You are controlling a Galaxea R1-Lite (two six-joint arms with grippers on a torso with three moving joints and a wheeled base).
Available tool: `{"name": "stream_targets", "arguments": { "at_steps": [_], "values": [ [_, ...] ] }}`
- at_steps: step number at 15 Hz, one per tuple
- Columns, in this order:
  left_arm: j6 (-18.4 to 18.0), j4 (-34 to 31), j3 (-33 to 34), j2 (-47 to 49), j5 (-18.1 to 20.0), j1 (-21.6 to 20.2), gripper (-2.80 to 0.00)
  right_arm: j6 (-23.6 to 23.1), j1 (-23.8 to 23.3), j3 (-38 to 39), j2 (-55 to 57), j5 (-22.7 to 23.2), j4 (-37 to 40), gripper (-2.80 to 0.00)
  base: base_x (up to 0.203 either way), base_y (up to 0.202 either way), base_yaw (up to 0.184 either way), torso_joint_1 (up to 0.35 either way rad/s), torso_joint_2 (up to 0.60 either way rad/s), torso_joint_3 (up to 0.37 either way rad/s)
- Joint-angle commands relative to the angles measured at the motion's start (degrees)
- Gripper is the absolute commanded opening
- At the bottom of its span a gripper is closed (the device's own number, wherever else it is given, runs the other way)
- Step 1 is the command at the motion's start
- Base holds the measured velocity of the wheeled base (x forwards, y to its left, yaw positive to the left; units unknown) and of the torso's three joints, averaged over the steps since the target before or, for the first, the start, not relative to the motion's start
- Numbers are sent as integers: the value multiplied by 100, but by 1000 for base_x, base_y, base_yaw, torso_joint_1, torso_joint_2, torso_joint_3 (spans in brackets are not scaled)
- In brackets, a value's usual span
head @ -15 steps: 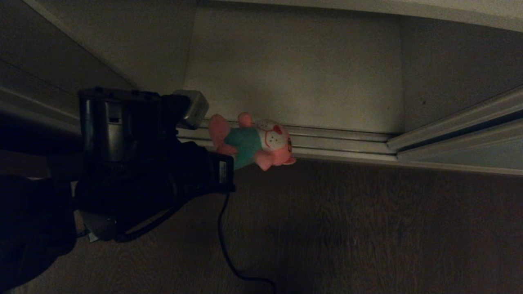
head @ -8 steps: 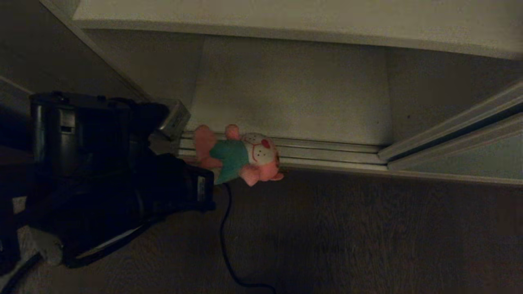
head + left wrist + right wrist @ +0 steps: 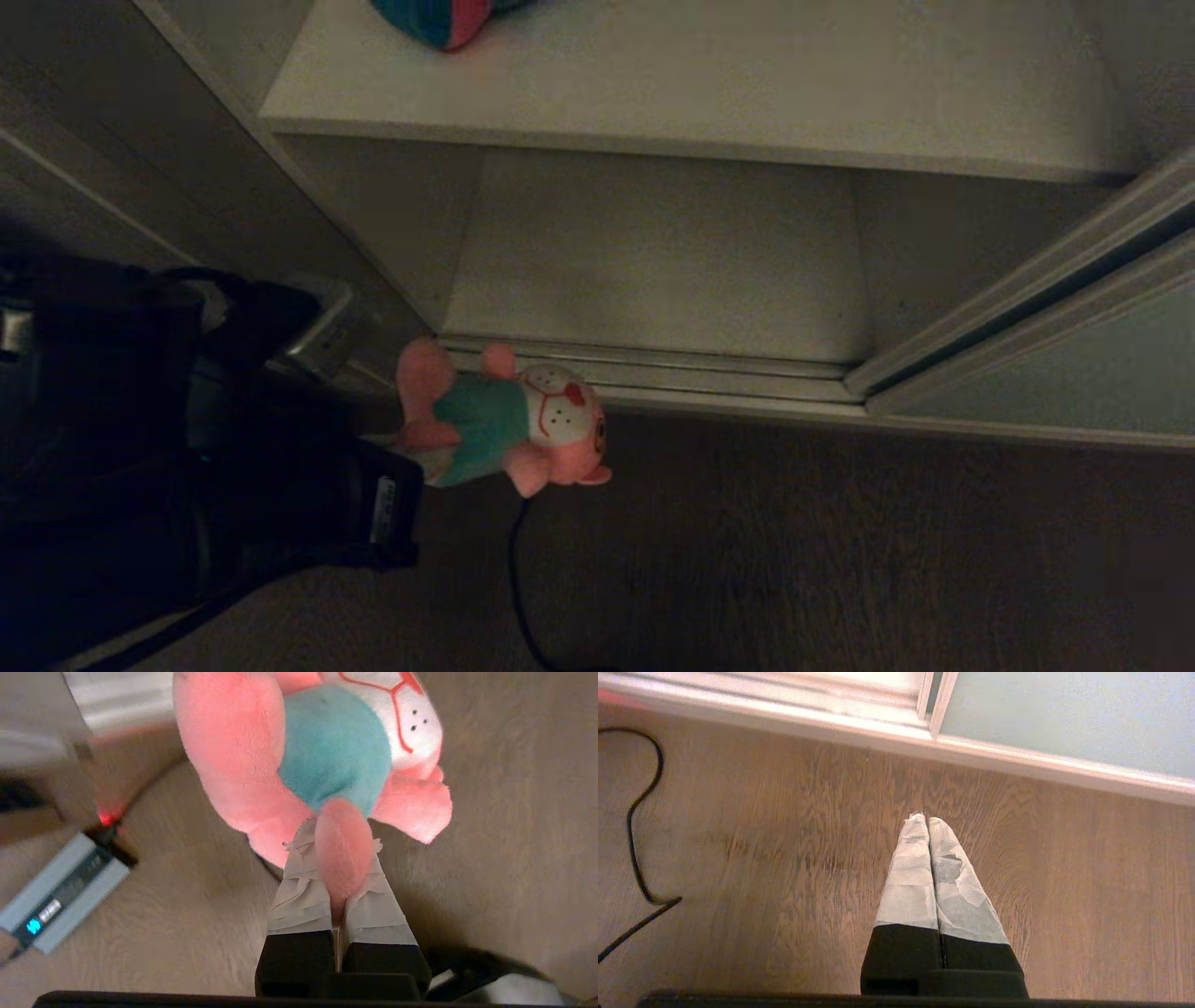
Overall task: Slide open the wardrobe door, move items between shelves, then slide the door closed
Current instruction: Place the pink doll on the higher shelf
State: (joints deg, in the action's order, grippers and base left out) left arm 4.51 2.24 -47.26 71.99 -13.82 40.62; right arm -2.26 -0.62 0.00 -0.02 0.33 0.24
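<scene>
Lifted clear of the track — left tool (image 3: 334,858) clenched on pink toy's (image 3: 495,425) limb.

the right gripper (image 3: 927,820) points down at a brown wood-grain floor (image 3: 784,858), its two pale taped fingers (image 3: 910,877) pressed flat together with nothing between them. beyond the tips runs a pale metal floor track (image 3: 859,721), and on it stands the matte grey-green sliding wardrobe door (image 3: 1064,714). a thin black cable (image 3: 637,812) curls over the floor to one side.
</scene>
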Motion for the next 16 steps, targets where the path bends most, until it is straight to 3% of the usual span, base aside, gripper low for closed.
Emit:
{"name": "stream_targets", "arguments": {
  "at_steps": [1, 4, 7, 12, 16],
  "values": [
    [21, -1, -17, -120, -6, 7, -280, -3, 1, 25, 2, -2, 2, -280, 0, 0, 0, 3, 6, 206],
    [76, -39, 7, -133, -6, 4, -280, -3, 1, 26, 2, 2, 2, -280, 0, 0, 0, 2, 2, 208],
    [11, 14, -400, -154, -6, 14, -280, -3, 1, 18, 2, 2, 2, -280, 0, 0, 0, 4, 4, 203],
    [-295, -26, -642, -239, 4, 218, -280, -3, 1, 26, 2, 2, 2, -280, 0, 0, 0, 1, 1, 205],
    [-321, 21, -1319, -77, -2, 218, -280, -3, 1, 18, 2, 2, 2, -280, 0, 0, 0, 3, 0, 204]
  ]
}}
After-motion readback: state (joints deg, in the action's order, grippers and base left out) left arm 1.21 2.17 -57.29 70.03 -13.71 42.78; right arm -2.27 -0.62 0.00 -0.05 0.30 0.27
